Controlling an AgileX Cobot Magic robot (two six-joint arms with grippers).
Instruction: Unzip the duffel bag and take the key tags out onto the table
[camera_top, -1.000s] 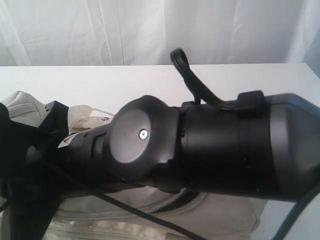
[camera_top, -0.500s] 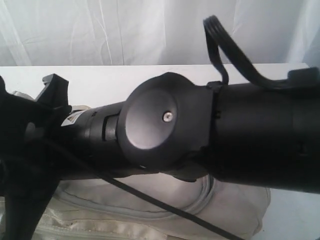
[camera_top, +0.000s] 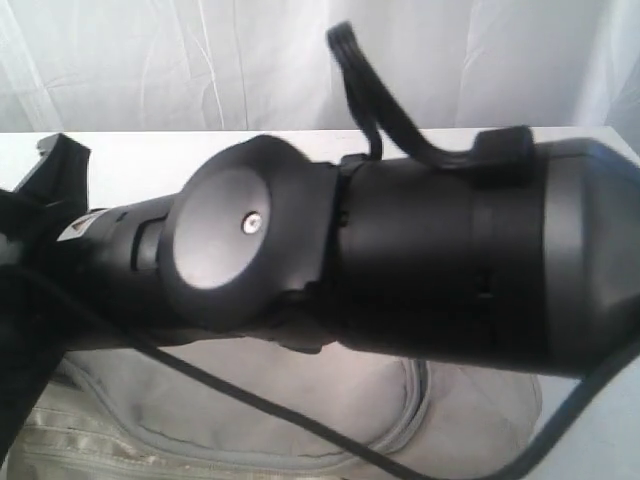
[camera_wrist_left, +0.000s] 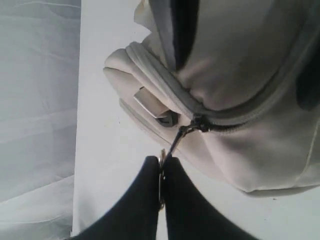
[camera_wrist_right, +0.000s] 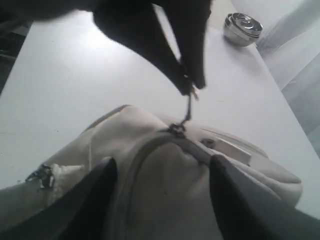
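Now, your left pincer (camera_wrist_left: 161, 167): clenched on the zipper pull (camera_wrist_left: 175, 142).
Your right pincer (camera_wrist_right: 161, 160): released, jaws spread over the duffel bag (camera_wrist_right: 165, 200).
Duffel bag: rests on the bench (camera_wrist_right: 75, 75).

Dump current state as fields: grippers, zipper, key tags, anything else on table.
left gripper: shut on zipper pull
right gripper: open, over the duffel bag, holding nothing
zipper slider: near the bag's end
key tags: not visible
table: white, round metal tin apart from bag
exterior view: mostly blocked by right arm
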